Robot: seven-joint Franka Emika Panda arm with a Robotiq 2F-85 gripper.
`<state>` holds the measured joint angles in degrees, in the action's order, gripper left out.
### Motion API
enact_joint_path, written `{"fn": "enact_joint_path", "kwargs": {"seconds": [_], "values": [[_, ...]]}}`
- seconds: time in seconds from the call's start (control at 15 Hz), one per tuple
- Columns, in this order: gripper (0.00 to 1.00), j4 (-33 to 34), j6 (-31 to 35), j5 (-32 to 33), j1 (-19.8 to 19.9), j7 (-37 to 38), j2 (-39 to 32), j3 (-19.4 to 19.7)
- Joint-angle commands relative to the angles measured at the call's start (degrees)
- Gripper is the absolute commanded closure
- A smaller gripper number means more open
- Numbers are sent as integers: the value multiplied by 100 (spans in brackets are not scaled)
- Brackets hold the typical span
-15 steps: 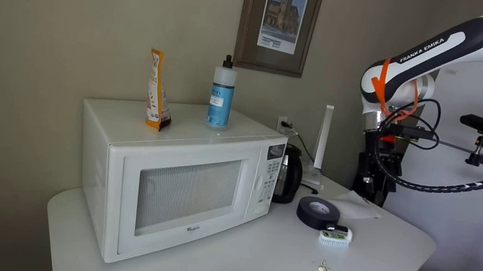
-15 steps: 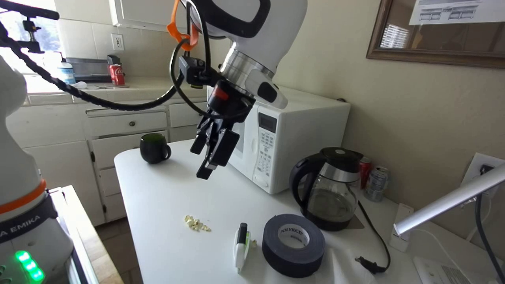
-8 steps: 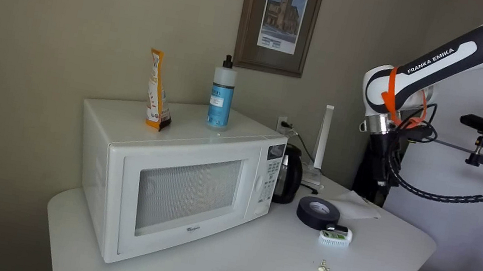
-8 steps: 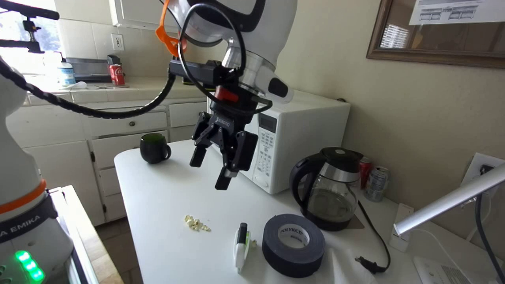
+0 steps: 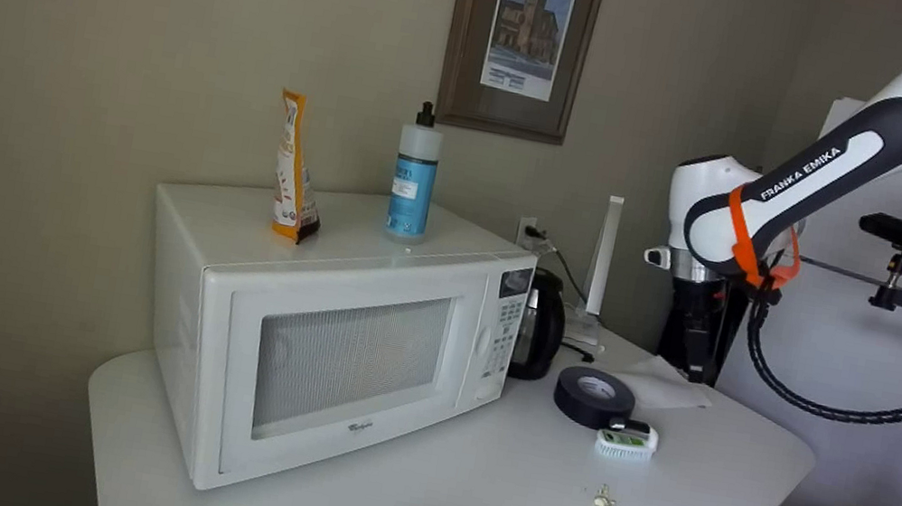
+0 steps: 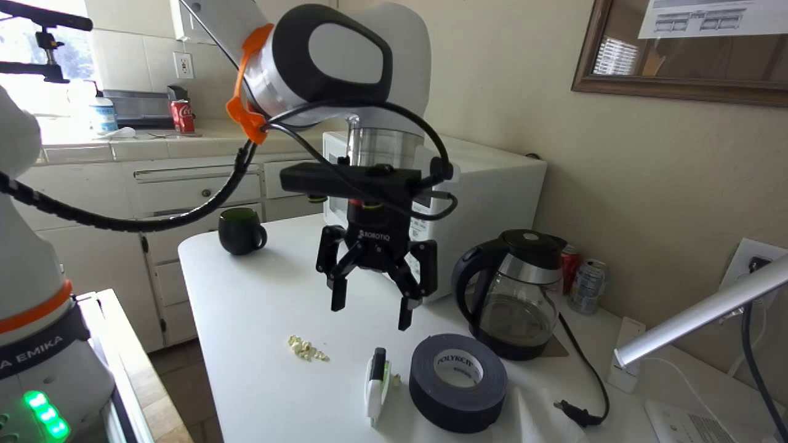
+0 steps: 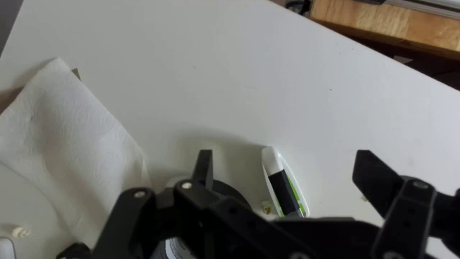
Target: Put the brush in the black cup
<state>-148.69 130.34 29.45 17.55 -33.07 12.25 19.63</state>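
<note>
The small, oblong white brush (image 6: 374, 395) with green markings and a black grip rests bristles down on the smooth white surface (image 6: 271, 320). The black two-finger hand (image 6: 371, 309) is located above the surface, fingertips directed downward. Its two fingers are spread wide apart. Relative to the hand, the brush lies lower; in the wrist view it appears in the gap between the fingers and contacts neither.

The thick, round dark-grey tape roll (image 6: 458, 403) is seated just beside the brush. A single pale popcorn piece (image 7: 267, 207) lies between brush and roll. A small cluster of pale-yellow popcorn (image 6: 306, 349) lies near the brush, on the side away from the roll.

The rounded black cup (image 6: 238, 232) with green interior and side handle stands upright near the edge of the surface, well apart from the brush and the hand. A glass carafe (image 6: 520, 314) with black handle and lid stands beside the white, box-shaped microwave (image 6: 486, 209).
</note>
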Motion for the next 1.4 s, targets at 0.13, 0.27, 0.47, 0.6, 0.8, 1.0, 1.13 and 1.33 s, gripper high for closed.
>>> {"fn": "enact_joint_path", "kwargs": {"seconds": [0.13,0.27,0.47,0.6,0.8,1.0,1.13,1.33], "values": [[0,14,83,-6,9,8,-108,-30],[0,29,79,-6,14,8,-73,-28],[0,94,321,-343,-86,-711,-425,112],[0,120,585,-646,-131,-1233,-787,156],[0,212,1274,-1339,-96,-2111,-1440,146],[0,381,1510,-1961,9,-2683,-2053,-57],[0,496,1566,-1959,48,-2653,-2380,-181],[27,703,1603,-2010,151,-2680,-2696,-356]]}}
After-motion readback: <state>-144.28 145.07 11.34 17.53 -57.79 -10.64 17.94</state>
